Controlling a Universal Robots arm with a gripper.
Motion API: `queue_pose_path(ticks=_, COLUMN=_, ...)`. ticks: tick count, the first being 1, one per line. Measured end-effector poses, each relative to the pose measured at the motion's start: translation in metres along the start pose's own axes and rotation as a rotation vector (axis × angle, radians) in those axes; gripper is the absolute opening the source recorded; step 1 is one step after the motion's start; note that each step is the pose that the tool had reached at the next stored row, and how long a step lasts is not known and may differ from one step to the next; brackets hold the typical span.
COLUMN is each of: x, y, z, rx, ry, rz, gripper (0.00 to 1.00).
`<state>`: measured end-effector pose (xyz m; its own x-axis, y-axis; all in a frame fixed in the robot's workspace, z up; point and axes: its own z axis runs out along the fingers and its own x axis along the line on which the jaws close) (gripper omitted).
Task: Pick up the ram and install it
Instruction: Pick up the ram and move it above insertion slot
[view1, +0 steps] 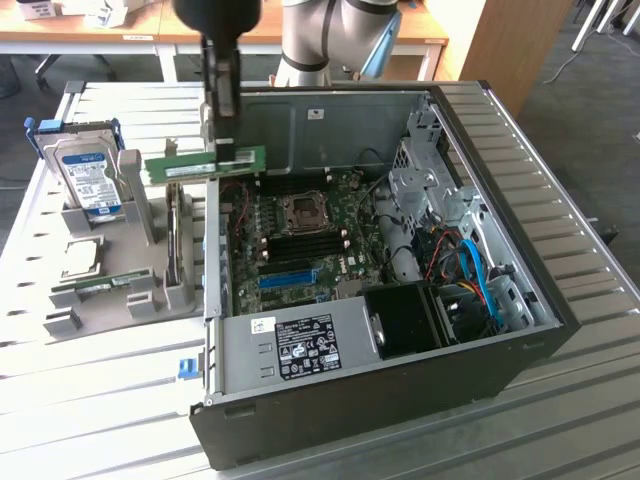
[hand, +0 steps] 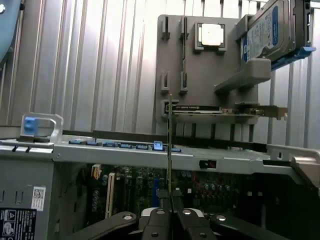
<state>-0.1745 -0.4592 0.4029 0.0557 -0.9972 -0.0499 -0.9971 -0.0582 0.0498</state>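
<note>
1. One ram (view1: 185, 168) hangs level in the air over the computer case (view1: 400, 390) side wall, the pincer (view1: 225, 150) clamped on it off-centre.
2. Risk: the long free end may tilt or slip, catching the wall or meeting the motherboard (view1: 300, 235) slot askew.
3. Appearance: long, thin green board with a pale label and dark chips.
</note>
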Motion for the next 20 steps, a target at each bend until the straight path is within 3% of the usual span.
queue_pose_path(ticks=20, x=0.004, y=-0.0709, z=-0.0037, rx=-0.0011, ry=0.0, rz=0.0, gripper=0.12)
